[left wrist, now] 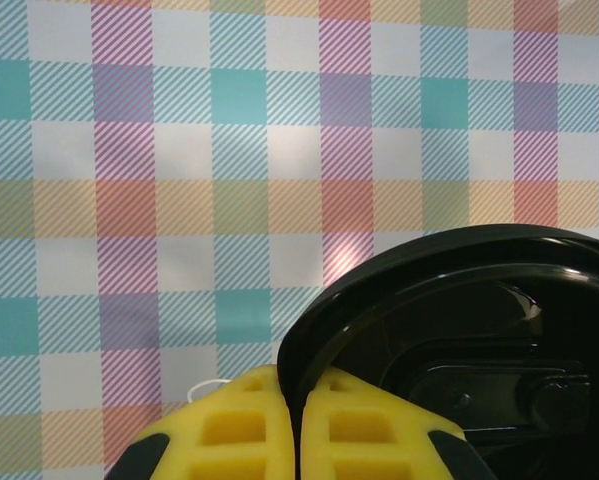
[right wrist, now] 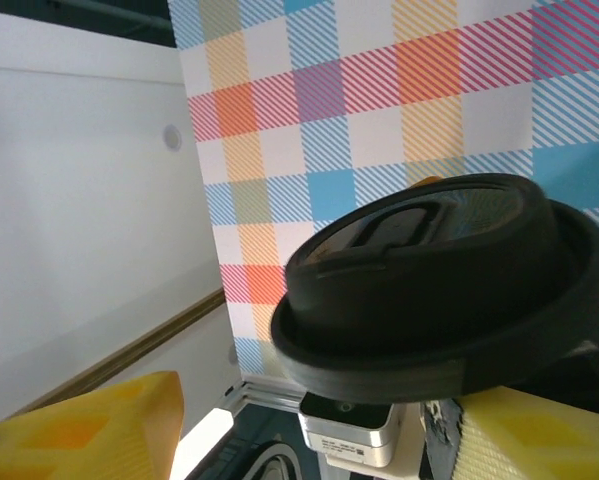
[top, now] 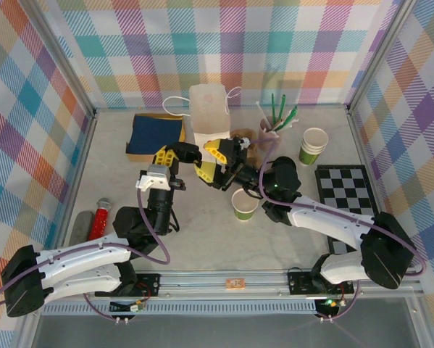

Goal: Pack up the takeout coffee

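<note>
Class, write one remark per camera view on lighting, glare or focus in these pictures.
Top external: even light, sharp throughout, only faint shadows on the table. Left wrist: a glare patch on the plaid wall, glossy streaks on the black lid, the left hand cropped by the bottom edge. Right wrist: the lid reads dark against the bright plaid wall; the right hand looks soft at the bottom edge.

My left fingers [left wrist: 234,430] are yellow, the lid [left wrist: 459,340] between them glossy black; my right fingers [right wrist: 539,440] are yellow too. Beyond both, the wall [left wrist: 179,150] is pastel plaid. Right of my right fingers lies a black-and-white chequered mat [top: 345,187]; below them, a green paper cup [top: 245,205], white-rimmed.
</note>
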